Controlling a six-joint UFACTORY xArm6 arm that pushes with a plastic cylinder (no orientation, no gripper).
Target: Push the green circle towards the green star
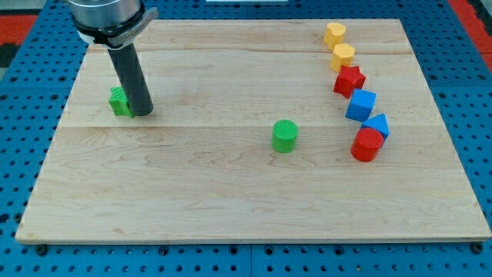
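The tip (143, 112) sat touching the green star (119, 101) at the board's (231, 208) left; no jaws, just a rod. The green circle (284, 136) stood mid-board, well apart from star and tip. Push looked not yet begun.

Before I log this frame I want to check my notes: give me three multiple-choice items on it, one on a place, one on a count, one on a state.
1. Where is my tip?
A. beside the green star, at the view's left
B. against the green circle
C. among the blocks at the view's right

2. How many yellow blocks are on the board?
A. one
B. two
C. three

3. What is the green circle's state?
A. touching the green star
B. standing alone, apart from every block
C. stacked on a red block

Answers: 1 A, the rod's end sits right by the star. 2 B, two yellow blocks at the view's top right. 3 B, bare wood surrounds it.
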